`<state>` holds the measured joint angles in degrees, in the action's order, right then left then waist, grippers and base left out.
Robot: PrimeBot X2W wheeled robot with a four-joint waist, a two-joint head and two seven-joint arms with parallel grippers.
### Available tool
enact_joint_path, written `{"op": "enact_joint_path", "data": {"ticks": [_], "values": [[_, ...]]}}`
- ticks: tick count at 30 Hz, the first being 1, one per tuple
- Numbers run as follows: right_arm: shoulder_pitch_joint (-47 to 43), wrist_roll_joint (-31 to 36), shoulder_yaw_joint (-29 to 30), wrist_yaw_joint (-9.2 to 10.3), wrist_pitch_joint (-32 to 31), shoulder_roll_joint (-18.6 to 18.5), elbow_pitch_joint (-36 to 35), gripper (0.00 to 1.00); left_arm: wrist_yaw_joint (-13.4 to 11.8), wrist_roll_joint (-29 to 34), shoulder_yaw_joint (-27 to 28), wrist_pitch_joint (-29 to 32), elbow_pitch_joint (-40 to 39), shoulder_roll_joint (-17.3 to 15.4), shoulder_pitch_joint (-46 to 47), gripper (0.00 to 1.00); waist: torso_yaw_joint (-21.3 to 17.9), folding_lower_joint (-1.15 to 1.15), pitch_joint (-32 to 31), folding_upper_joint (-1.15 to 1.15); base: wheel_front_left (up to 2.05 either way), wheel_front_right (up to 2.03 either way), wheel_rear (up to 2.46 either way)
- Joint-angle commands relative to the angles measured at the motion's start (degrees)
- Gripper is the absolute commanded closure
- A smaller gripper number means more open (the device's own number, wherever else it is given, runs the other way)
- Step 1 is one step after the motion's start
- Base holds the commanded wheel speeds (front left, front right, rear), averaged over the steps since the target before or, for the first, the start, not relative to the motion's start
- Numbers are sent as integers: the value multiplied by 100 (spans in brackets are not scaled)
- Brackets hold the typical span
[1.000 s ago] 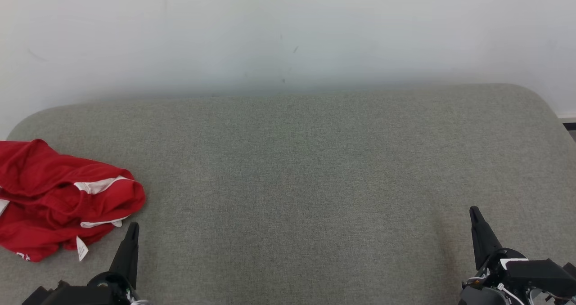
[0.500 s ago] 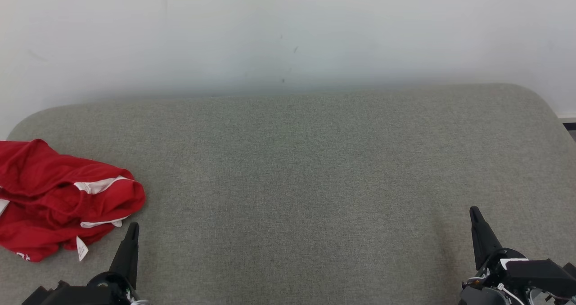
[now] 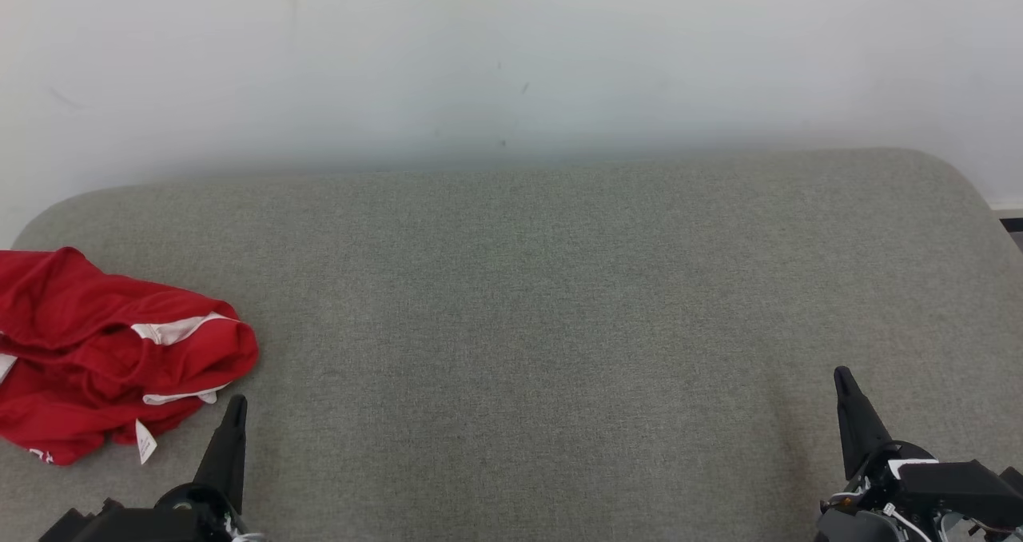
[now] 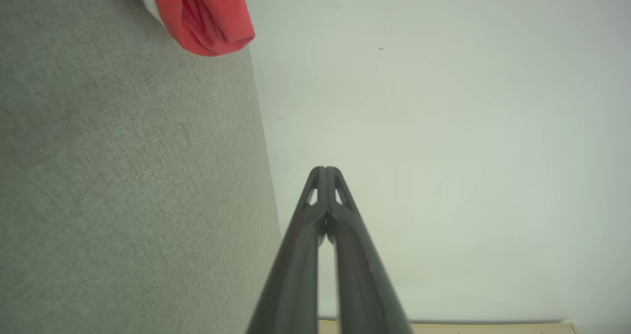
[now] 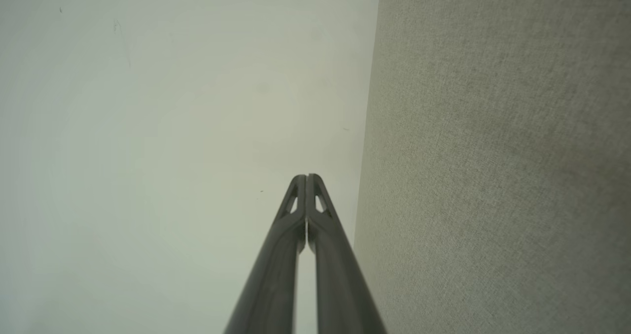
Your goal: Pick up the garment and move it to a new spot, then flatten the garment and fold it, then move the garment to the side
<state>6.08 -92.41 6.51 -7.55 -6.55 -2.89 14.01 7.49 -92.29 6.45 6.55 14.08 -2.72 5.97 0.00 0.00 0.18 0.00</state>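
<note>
1. nearest you, at 7 o'clock in the head view, the left gripper (image 3: 236,404) sits low over the grey cushion (image 3: 543,326). its two dark fingers are pressed together tip to tip and hold nothing. your left wrist view shows the same closed tips with no cloth between them.
2. at 5 o'clock in the head view, the right gripper (image 3: 841,378) is in the same state: fingers together, empty, pointing up the picture over bare cushion.
3. just past the left gripper's tip, toward 9 o'clock, the garment (image 3: 96,350) lies crumpled in a loose red heap on the cushion, running off the left edge of the view. white trim shows in two strips among the folds, and a small white tag (image 3: 145,442) sticks out at its near edge. the gripper's tip is near the heap but apart from it.
4. from the middle out to 3 o'clock, the cushion is flat grey fabric with rounded far corners.
5. at 12 o'clock, behind the cushion, a pale wall (image 3: 511,54) carries a few faint marks.
6. at 3 o'clock, right on the frame edge, you get a small dark strip (image 3: 1012,224). it may be floor or skirting, but it is too small to tell.
</note>
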Motion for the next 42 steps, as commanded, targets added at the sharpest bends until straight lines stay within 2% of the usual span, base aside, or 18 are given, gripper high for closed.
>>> {"op": "enact_joint_path", "data": {"ticks": [1,2,10,16,23,42], "values": [[29,0,8,13,-9,6,-11,100,3,-25,15,13,-14,-32,59,100,0,0,0,0,0,0,0],[0,1,-1,0,2,0,0,0,0,1,-1,-2,0,0,0,0,0,0,0,0,0,0,0],[-180,36,-109,0,118,17,218,0,1,40,-118,-117,234,41,-192,0,-4,0,-20,0,0,0,0],[-188,302,-190,1,291,15,217,0,-25,321,-208,-291,258,36,-201,0,-7,0,-48,0,0,0,0],[-194,1001,-243,1,452,13,247,0,-105,840,-280,-452,202,30,-233,0,-10,0,-76,0,0,0,0],[-270,3460,-438,3,895,7,262,0,-558,2823,-645,-894,-45,14,-381,0,-10,0,-171,0,0,0,0]]}}
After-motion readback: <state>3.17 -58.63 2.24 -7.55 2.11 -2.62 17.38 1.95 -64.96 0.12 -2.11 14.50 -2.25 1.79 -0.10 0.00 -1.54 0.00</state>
